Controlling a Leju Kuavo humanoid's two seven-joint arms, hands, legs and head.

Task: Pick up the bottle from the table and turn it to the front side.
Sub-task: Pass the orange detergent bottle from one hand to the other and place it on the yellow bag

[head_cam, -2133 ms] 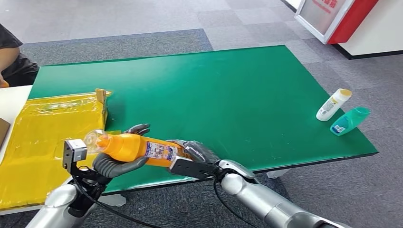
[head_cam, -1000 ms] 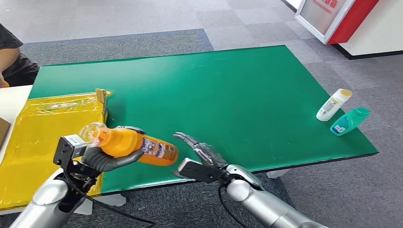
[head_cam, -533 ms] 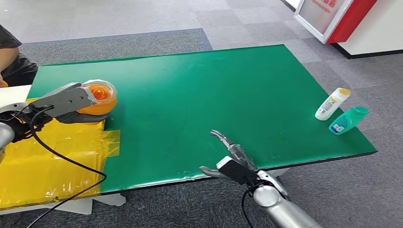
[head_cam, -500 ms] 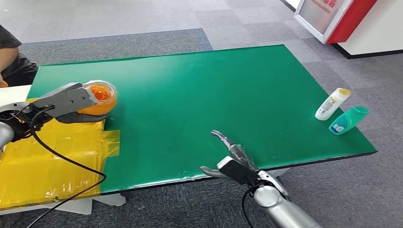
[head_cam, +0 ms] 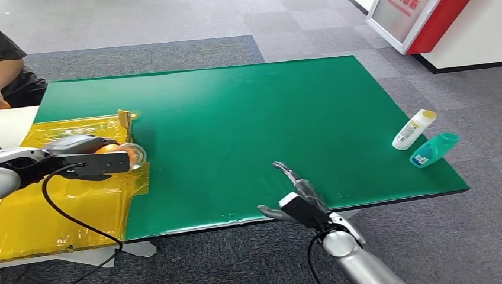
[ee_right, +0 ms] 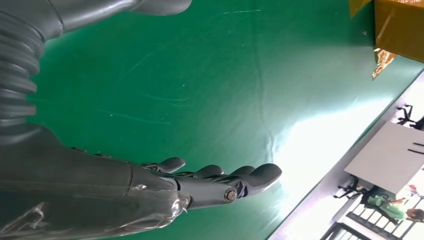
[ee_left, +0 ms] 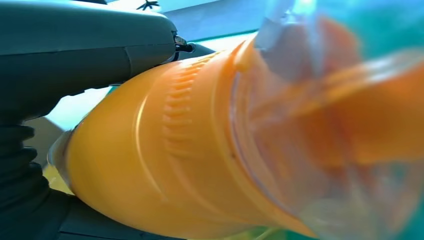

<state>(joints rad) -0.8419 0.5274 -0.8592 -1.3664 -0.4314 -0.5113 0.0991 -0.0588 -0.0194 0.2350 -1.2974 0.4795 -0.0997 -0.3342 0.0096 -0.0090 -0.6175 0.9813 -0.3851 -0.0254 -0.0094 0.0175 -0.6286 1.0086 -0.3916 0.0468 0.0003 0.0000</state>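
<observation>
My left hand (head_cam: pixel 83 158) grips the orange bottle (head_cam: pixel 121 152) low over the yellow sheet (head_cam: pixel 65 201) at the table's left. Its clear cap end pokes out toward the green table (head_cam: pixel 254 112). In the left wrist view the orange bottle (ee_left: pixel 190 150) lies close against the grey thumb and dark fingers (ee_left: pixel 80 50). My right hand (head_cam: pixel 296 198) hovers over the table's near edge with fingers spread and nothing in it. From the right wrist, the right hand (ee_right: pixel 165 185) stretches flat above the green surface.
A white bottle with a yellow cap (head_cam: pixel 414 129) and a teal bottle (head_cam: pixel 435 149) stand at the table's right edge. A person (head_cam: pixel 15 71) sits at the far left. A red and white stand (head_cam: pixel 420 21) is at the back right.
My left hand took the orange bottle from my right hand, swung it left and has now lowered it over the yellow sheet. The right hand let go and drew back right along the near edge.
</observation>
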